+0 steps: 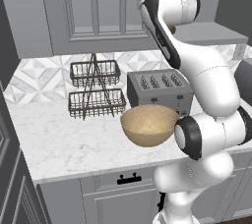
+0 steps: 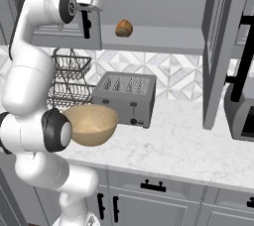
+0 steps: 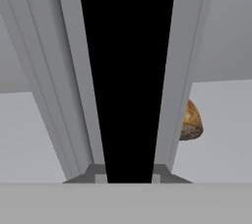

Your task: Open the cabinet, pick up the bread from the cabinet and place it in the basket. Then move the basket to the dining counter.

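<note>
Marble worktop (image 2: 188, 145) carries basket (image 2: 92, 123) and toaster (image 2: 126, 96); claw (image 2: 87, 19) clamped on cabinet handle (image 3: 128, 70).

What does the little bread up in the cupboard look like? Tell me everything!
The bread is a small, rounded lump, golden-brown with darker, crusty-looking patches. It sits alone on the grey shelf inside the open cabinet, above the toaster. Nothing but the shelf touches it. In the hand view it peeks out from behind a grey door edge, so part of it is hidden.
</note>
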Tool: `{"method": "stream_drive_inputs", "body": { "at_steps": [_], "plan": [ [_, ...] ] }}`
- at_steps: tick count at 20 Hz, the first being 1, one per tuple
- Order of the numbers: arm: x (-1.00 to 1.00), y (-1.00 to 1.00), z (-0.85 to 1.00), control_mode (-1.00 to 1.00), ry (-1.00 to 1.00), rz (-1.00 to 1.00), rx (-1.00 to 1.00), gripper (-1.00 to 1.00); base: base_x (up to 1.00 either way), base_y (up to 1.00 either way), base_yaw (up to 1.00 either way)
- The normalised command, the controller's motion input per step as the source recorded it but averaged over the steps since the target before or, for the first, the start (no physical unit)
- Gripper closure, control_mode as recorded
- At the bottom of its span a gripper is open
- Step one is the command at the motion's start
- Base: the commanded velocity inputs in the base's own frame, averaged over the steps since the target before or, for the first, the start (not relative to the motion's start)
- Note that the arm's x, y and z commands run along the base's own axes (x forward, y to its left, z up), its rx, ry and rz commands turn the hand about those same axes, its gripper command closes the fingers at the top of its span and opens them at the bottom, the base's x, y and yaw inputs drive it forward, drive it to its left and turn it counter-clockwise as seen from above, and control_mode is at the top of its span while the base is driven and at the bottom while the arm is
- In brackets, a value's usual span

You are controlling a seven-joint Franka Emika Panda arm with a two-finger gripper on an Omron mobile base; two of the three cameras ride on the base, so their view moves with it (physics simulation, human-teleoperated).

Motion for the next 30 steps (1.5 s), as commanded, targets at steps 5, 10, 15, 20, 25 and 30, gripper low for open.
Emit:
{"method": "stream_drive_inputs", "body": {
  "at_steps": [5,10,15,20,25,30],
  "plan": [
    [-0.11,0.06,0.00,-1.00,0.00,-0.04,0.00,1.00,0.00,0.00,0.00],
    [-0.60,0.50,0.00,-1.00,0.00,-0.05,0.00,1.00,0.00,0.00,0.00],
    [-0.99,0.65,0.00,-1.00,-0.05,-0.06,-0.01,1.00,0.00,0.00,0.00],
    [-0.99,0.81,0.00,-1.00,-0.01,-0.10,-0.02,1.00,0.00,0.00,0.00],
    [-1.00,0.99,0.03,-1.00,-0.18,-0.09,-0.07,1.00,0.00,0.00,0.00],
    [-0.90,0.98,0.04,-1.00,-0.05,-0.09,-0.11,1.00,0.00,0.00,0.00]
  ]
}}
